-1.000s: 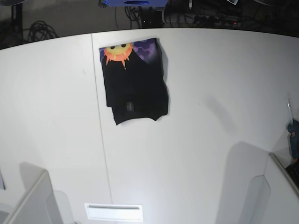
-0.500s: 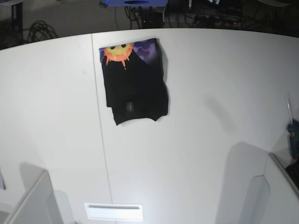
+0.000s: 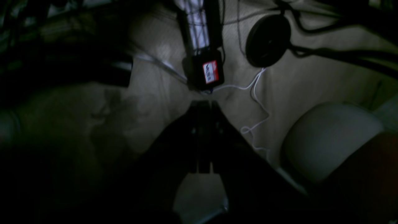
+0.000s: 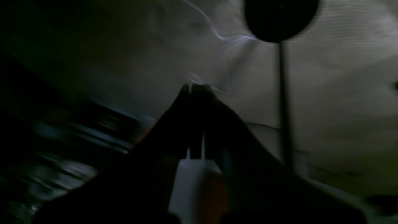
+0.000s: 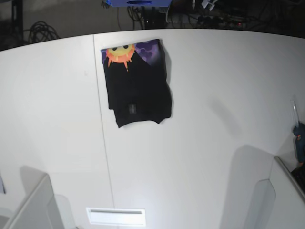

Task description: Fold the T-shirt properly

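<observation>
White tabletop (image 5: 205,143) filled nearly the whole base view, with a seam running down its left part and dark cables heaped beyond the far edge. On it, toward the far side and just right of the seam, lay the T-shirt (image 5: 137,83) — a compact black packet, roughly rectangular, with the orange sun face and a patch of purple print showing along its far edge and a small label near its near edge. Neither arm reached over the table in that view.

Both wrist views were dim and looked away from the table, at cables and a dark round object. The left gripper (image 3: 203,107) had its fingers pressed together with nothing between them; the right gripper (image 4: 194,90) was likewise closed and empty, its picture somewhat blurred.

Judged from how the cloth lay, the folding looked essentially done, and the step in hand was tidying or simply finishing. The near edge was slightly uneven, with one corner dipping lower on the left. If a further touch were wanted, it would pay to open one gripper wide, come down flat beside that corner, and smooth outward rather than pinch — a pinch and lift could drag the upper layers and undo the packet.
</observation>
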Robot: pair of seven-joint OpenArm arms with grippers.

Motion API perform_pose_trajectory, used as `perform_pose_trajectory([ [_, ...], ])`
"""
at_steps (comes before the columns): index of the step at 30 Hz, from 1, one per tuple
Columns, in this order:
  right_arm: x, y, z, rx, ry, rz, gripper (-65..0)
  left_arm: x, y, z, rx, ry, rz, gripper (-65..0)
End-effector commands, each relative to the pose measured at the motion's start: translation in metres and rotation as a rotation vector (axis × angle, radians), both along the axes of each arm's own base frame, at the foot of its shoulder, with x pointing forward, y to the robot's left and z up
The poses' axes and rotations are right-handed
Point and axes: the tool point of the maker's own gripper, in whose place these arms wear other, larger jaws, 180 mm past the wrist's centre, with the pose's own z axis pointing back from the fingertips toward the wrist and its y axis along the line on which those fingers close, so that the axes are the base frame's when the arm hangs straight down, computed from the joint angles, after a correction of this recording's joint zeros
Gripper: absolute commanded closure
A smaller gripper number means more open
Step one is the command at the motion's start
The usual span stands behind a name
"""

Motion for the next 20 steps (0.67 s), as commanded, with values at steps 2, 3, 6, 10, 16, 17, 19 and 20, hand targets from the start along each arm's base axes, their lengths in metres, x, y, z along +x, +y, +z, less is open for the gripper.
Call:
perform_pose_trajectory([
  [2, 0.001, 0.003, -0.001, -0.002, -0.03, -0.102, 0.0, -0.005, 0.003, 0.001, -0.001, 0.014, -0.013, 0.0],
  [3, 0.009, 0.008, -0.003, 0.004, -0.073, -0.158, 0.0, -0.004, 0.003, 0.0, 0.001, 0.02, -0.021, 0.0],
  [6, 0.029, 0.01, -0.005, 0.004, -0.184, -0.267, 0.0, 0.003, 0.004, -0.001, 0.007, 0.024, -0.035, 0.0],
  [10, 0.037, 0.015, -0.005, 0.011, -0.241, -0.297, 0.0, 0.013, 0.008, -0.003, 0.025, 0.005, -0.026, 0.0],
  [16, 0.047, 0.012, -0.008, 0.006, -0.251, -0.296, 0.0, 0.03, 0.03, -0.011, 0.165, -0.057, -0.053, 0.0],
  [17, 0.049, 0.012, -0.008, 0.007, -0.256, -0.294, 0.0, 0.032, 0.031, -0.012, 0.168, -0.061, -0.053, 0.0],
  [19, 0.052, 0.014, -0.009, 0.011, -0.259, -0.292, 0.0, 0.035, 0.032, -0.012, 0.173, -0.066, -0.044, 0.0],
  [20, 0.052, 0.014, -0.009, 0.011, -0.259, -0.291, 0.0, 0.035, 0.032, -0.012, 0.173, -0.066, -0.044, 0.0],
])
